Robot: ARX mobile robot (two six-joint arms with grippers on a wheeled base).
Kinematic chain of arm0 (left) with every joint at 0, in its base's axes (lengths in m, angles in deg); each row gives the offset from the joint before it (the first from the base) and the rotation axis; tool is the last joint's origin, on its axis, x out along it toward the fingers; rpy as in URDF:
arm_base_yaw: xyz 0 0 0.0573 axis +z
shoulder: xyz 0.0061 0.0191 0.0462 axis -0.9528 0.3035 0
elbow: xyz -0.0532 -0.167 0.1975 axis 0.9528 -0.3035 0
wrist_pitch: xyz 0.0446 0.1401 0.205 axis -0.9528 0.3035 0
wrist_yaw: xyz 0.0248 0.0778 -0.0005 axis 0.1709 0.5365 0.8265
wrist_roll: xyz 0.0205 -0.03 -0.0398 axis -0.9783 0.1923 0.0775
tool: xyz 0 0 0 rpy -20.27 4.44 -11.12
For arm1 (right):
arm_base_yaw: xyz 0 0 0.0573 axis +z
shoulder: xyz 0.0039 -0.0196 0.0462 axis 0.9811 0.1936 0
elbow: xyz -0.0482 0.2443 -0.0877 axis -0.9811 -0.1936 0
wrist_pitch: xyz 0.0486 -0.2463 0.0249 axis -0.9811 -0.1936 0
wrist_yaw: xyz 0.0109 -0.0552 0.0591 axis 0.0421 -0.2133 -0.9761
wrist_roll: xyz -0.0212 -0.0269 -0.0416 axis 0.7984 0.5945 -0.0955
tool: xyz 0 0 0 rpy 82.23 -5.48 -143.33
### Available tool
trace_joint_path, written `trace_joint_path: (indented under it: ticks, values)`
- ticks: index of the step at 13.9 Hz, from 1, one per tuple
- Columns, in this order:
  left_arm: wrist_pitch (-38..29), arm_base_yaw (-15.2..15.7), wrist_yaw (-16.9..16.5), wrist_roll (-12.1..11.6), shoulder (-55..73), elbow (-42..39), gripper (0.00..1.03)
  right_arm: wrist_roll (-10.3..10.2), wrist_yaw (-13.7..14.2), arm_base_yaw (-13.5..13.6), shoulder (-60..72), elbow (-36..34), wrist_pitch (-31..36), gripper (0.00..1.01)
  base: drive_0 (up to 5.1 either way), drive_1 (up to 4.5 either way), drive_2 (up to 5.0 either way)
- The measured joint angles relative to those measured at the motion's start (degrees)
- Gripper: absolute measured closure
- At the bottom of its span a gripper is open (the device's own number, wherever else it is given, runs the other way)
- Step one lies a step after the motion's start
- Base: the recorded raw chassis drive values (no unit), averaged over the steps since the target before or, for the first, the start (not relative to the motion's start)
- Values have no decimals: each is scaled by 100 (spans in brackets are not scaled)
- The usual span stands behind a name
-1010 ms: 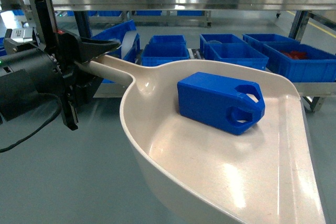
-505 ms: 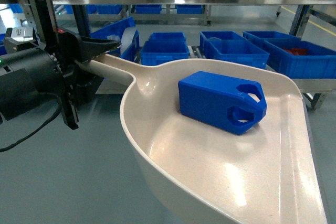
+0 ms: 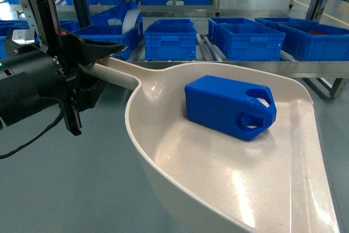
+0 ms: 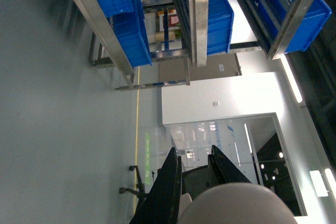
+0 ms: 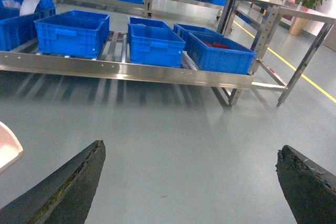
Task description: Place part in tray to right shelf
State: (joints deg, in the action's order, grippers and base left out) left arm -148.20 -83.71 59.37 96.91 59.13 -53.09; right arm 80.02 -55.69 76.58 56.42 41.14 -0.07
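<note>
The blue part [image 3: 226,105] lies on its side in the wide cream tray [image 3: 229,184], lug end toward the right lip. My left gripper [image 3: 101,58] is shut on the tray's long handle [image 3: 117,73] at the left of the head view. The left wrist view shows its black fingers [image 4: 165,192] pinching the rounded handle end [image 4: 236,208]. My right gripper [image 5: 190,149] hangs open over bare floor, empty, with a tray corner [image 5: 6,148] at its left. The steel shelf [image 3: 262,68] with roller lanes stands ahead.
Several large blue crates [image 3: 170,37] sit on the rack's low lanes, one at the right holding red items [image 5: 212,45]. Steel legs and braces [image 5: 265,40] stand at the rack's right end. Grey floor [image 3: 71,178] lies between me and the rack.
The rack's upper steel rail has slid up out of the head view and the crates look higher. Tray, part and left gripper keep their places in the view.
</note>
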Motion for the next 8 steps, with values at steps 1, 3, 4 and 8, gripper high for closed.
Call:
trace_joint_path:
  ticks: [1, 3, 4, 8]
  values:
    - [2, 2, 2, 0, 0, 0, 90, 0, 0, 0, 0, 0, 2, 3, 0, 0, 0]
    - [2, 0, 0, 2, 0, 0, 90, 2, -2, 0, 0, 0, 2, 3, 0, 0, 0]
    - [-4, 0, 0, 0, 0, 0, 90, 2, 0, 0, 0, 0, 2, 3, 0, 0, 0]
    - [4, 0, 0, 0, 0, -2, 90, 2, -4, 0, 0, 0, -2, 3, 0, 0, 0]
